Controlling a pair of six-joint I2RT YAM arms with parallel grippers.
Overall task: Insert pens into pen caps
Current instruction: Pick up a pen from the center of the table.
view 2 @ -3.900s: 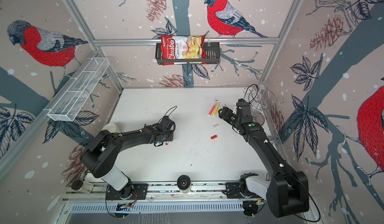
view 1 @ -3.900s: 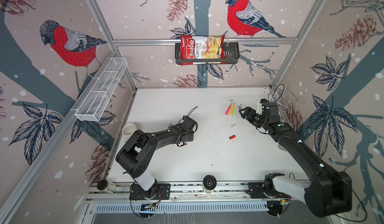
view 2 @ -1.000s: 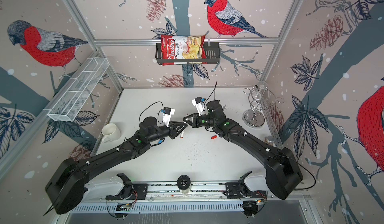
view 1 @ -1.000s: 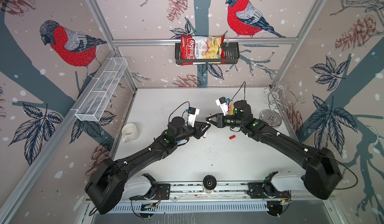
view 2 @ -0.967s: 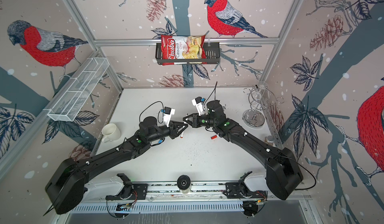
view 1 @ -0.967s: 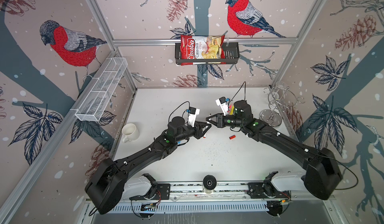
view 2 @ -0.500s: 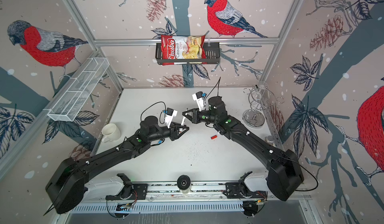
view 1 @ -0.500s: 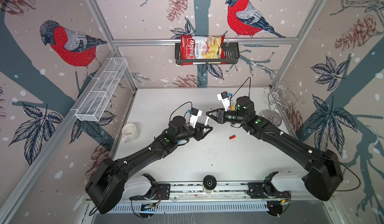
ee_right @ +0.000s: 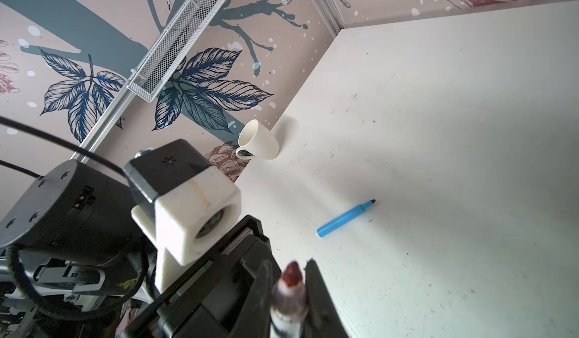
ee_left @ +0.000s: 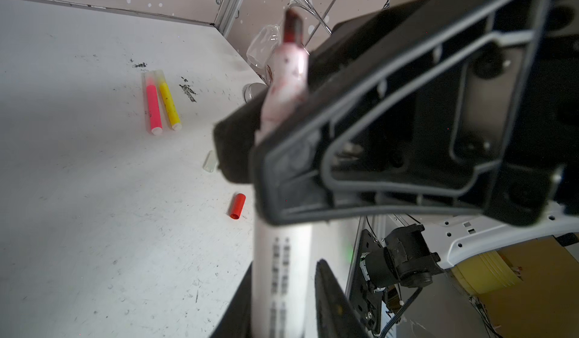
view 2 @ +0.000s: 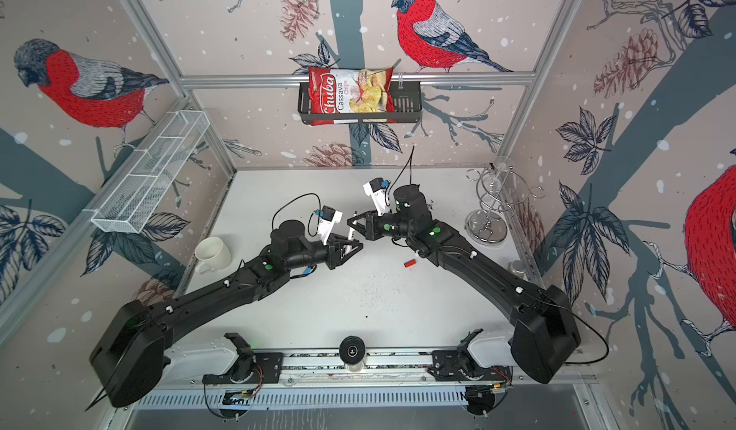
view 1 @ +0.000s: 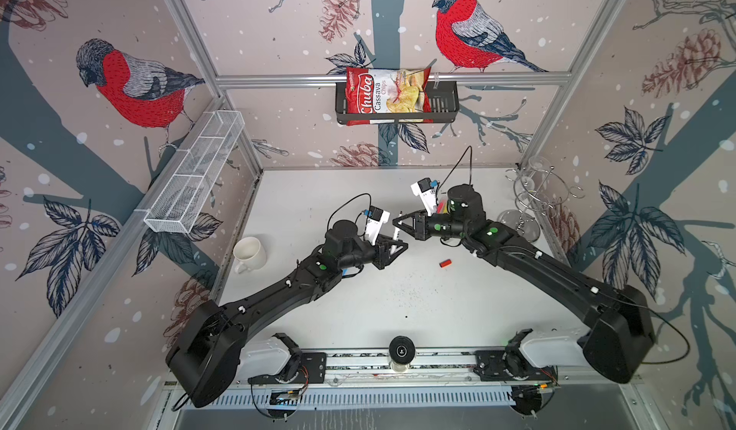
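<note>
In both top views the white pen hangs in the air over the middle of the surface. It sits between the left gripper and the right gripper, whose tips nearly meet. The red cap lies loose near the right arm.

In the left wrist view the right gripper is pinched onto the pen's tapered neck, just under the red tip. The left gripper's fingers flank the printed barrel closely, but whether they press it I cannot tell. A translucent cap lies nearby, with the pink pen and yellow pen side by side beyond it.

In the right wrist view the blue pen lies alone, its tip bare.

The white pen looks light, stiff and smooth, so it would likely swivel in a narrow pinch. Mid-barrel is the better hold, leaving the tip free for the red cap.
</note>
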